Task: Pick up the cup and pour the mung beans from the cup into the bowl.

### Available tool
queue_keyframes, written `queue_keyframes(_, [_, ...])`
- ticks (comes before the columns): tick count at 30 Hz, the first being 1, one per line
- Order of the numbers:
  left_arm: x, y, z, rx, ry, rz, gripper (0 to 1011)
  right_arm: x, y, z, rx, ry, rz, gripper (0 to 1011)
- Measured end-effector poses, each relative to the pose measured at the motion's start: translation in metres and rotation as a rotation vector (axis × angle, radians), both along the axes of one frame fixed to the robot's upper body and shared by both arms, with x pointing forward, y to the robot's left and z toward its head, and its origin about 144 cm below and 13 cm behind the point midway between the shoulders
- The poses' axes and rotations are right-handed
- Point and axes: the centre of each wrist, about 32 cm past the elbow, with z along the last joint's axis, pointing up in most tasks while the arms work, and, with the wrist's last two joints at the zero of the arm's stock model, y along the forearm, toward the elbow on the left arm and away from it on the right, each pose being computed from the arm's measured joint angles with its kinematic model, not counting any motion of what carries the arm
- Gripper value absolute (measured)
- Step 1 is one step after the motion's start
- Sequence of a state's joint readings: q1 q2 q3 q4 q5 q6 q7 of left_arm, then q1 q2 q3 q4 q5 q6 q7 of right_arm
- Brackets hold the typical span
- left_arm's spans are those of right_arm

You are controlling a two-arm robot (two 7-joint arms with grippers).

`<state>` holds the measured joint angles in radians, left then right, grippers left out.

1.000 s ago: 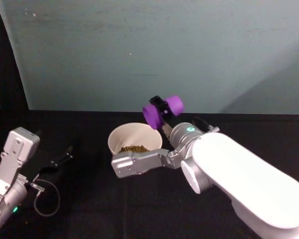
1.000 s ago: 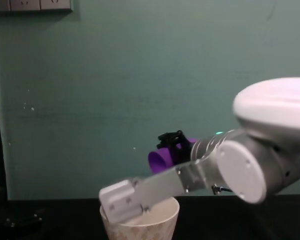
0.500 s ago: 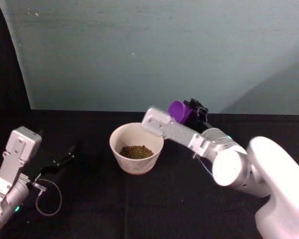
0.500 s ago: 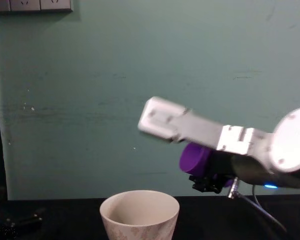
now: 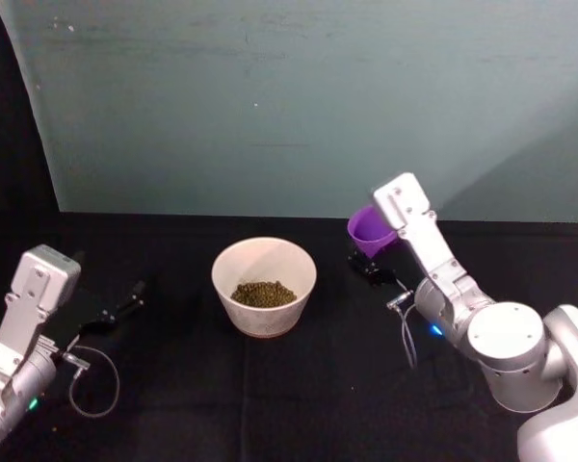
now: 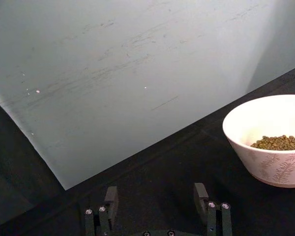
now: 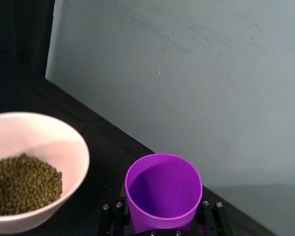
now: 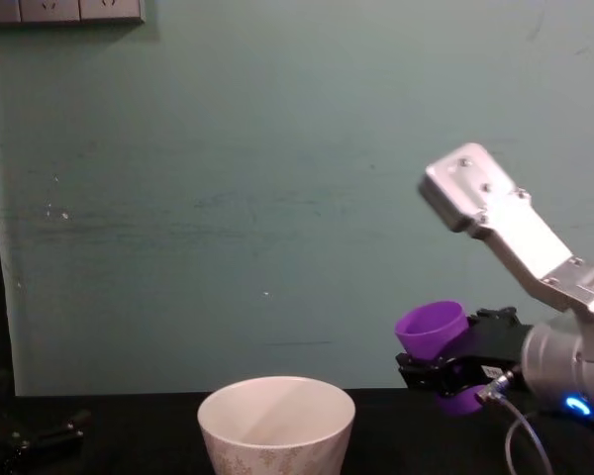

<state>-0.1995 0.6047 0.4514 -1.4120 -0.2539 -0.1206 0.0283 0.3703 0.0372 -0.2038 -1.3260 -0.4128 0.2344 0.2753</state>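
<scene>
The purple cup (image 5: 369,229) stands upright and tilted slightly, held just right of the bowl, and my right gripper (image 5: 368,260) is shut on its lower part. In the right wrist view the cup (image 7: 163,191) looks empty inside, with a black finger (image 7: 212,214) on either side. The cream bowl (image 5: 218,274) sits mid-table holding mung beans (image 5: 260,292). From the chest, the cup (image 8: 433,327) hangs right of the bowl (image 8: 277,440), a little above its rim. My left gripper (image 6: 156,199) rests open at the table's left, well away from the bowl (image 6: 265,164).
A teal wall (image 5: 289,96) rises directly behind the black table (image 5: 270,404). A thin cable (image 5: 91,390) loops beside my left arm. Black tabletop stretches in front of the bowl.
My right arm has swung the cup from its tipped position over the bowl out to the right, turned it upright and lowered it. The left arm has not moved.
</scene>
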Motion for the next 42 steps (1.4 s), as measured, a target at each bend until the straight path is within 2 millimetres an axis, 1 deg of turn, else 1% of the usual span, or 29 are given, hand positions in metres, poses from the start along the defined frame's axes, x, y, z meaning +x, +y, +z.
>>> queue_keyframes(3, [0.0, 0.0, 0.0, 0.0, 0.0, 0.0, 1011, 0.005, -0.009, -0.012, 0.106, 0.008, -0.001, 723])
queue_keyframes(6, [0.0, 0.0, 0.0, 0.0, 0.0, 0.0, 1011, 0.01, -0.015, -0.02, 0.174, 0.02, 0.016, 723])
queue_keyframes(13, [0.0, 0.0, 0.0, 0.0, 0.0, 0.0, 1011, 0.022, -0.02, -0.029, 0.256, 0.041, 0.049, 723])
queue_keyframes(14, [0.0, 0.0, 0.0, 0.0, 0.0, 0.0, 1011, 0.026, -0.02, -0.031, 0.27, 0.048, 0.061, 723])
queue_keyframes(18, [0.0, 0.0, 0.0, 0.0, 0.0, 0.0, 1011, 0.03, -0.021, -0.035, 0.295, 0.062, 0.068, 723])
queue_keyframes(31, [0.0, 0.0, 0.0, 0.0, 0.0, 0.0, 1011, 0.027, -0.022, -0.051, 0.333, 0.11, 0.077, 723])
queue_keyframes(42, [0.0, 0.0, 0.0, 0.0, 0.0, 0.0, 1012, 0.025, -0.022, -0.055, 0.33, 0.115, 0.081, 723])
